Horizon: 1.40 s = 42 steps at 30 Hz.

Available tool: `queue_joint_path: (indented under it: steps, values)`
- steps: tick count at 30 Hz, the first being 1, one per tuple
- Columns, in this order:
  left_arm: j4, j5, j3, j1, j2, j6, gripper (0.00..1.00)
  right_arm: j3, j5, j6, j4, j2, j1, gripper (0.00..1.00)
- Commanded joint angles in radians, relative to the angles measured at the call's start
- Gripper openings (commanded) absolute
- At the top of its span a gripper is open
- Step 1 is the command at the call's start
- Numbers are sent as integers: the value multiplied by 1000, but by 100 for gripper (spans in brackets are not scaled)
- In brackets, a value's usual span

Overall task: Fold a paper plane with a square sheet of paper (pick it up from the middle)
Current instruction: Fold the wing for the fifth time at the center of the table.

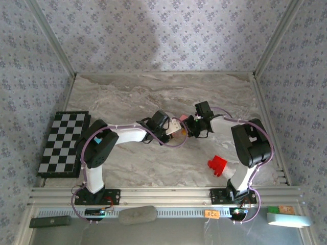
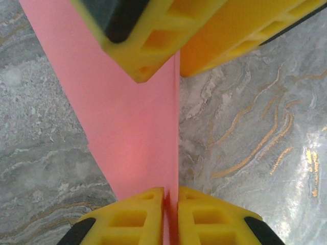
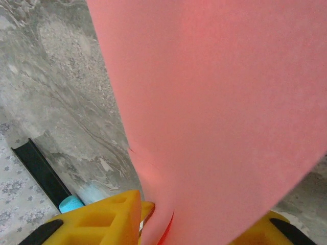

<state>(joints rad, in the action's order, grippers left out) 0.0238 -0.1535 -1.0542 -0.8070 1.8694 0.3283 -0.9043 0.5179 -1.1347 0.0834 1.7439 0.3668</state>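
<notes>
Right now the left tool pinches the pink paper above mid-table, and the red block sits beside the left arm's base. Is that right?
Not quite. The red block sits beside the right arm's base, as the top external view shows. The rest holds: the left tool pinches the pink paper above mid-table.

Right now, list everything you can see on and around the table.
salmon-pink paper sheet: one, pink, mid-table, held by the left gripper
small chunky red block: one, red, on the table by the right arm
black-and-white chequered board: one, black and white, table's left edge
grey marble-patterned table: one, grey, under everything
grey oblong pad: one, grey, on the near rail
left gripper: one, yellow fingers, shut on the paper
right gripper: one, yellow fingers, part open around the paper
</notes>
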Motion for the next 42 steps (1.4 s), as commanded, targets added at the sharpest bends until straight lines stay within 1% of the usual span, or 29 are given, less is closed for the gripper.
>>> queue_joint_path:
  steps: [1,5,7,10,12,17,20,22,26,33,36,42]
  values:
    - [27,-35,-27,5,16,-8,13,-29,23,25,52,21,5,30]
    - [24,-27,-27,4,16,-11,16,-33,35,35,74,19,5,22]
    - [19,-26,-27,5,17,-12,20,-32,42,37,79,17,4,15]
    - [18,-24,-29,4,20,-11,26,-31,44,35,80,13,3,11]
    - [15,-21,-31,4,23,-8,29,-32,45,35,79,11,3,11]
    - [17,-18,-31,4,28,2,30,-33,50,32,77,5,1,10]
    - [21,-18,-32,3,32,7,27,-35,57,29,72,5,-2,10]
    - [25,-21,-34,4,34,9,21,-36,59,25,71,6,-2,11]
    - [31,-29,-38,4,36,9,15,-37,56,24,74,6,-6,18]
    - [56,-64,-54,12,38,-12,9,-43,43,39,96,-13,-25,43]
    - [74,-101,-67,23,29,-49,8,-56,22,72,127,-36,-40,50]
    - [113,-189,-92,56,8,-120,8,-82,15,120,181,-46,-57,58]
